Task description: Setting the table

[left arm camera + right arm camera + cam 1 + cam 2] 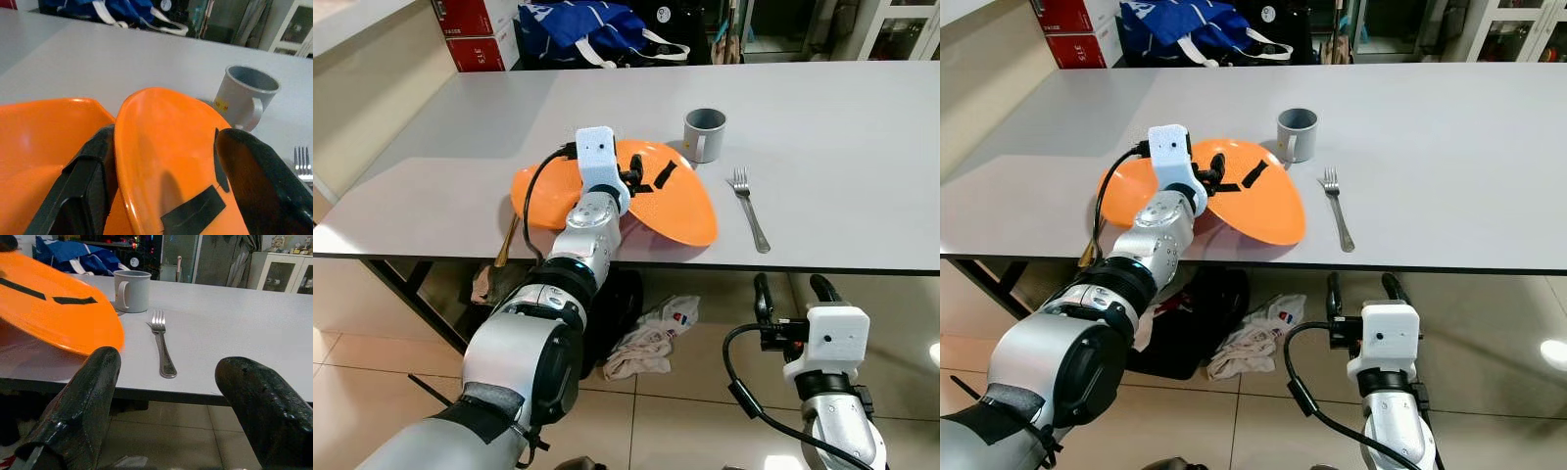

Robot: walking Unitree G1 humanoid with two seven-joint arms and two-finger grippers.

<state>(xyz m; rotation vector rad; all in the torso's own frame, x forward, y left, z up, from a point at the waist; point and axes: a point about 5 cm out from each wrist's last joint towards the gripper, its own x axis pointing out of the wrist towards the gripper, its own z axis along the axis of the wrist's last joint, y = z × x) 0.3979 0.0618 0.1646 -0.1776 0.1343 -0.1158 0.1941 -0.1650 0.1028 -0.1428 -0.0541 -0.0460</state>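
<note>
Two orange plates lie near the front edge of the grey table [832, 147]. My left gripper [641, 181] is shut on the rim of the upper orange plate [671, 201], which tilts up off the lower plate [543, 196]. In the left wrist view one finger [83, 186] is under the rim and the other finger [259, 181] is on top. A grey mug [704, 134] stands just behind the plates, and a fork [749, 209] lies to their right. A gold utensil [506, 247] pokes over the table edge at the left. My right gripper [793, 287] is open below the table edge.
A blue bag [587, 29] and red boxes [470, 29] sit beyond the far side of the table. On the tiled floor under the table lie a crumpled cloth [651, 338] and a black bag [617, 313]. The table's far right is bare.
</note>
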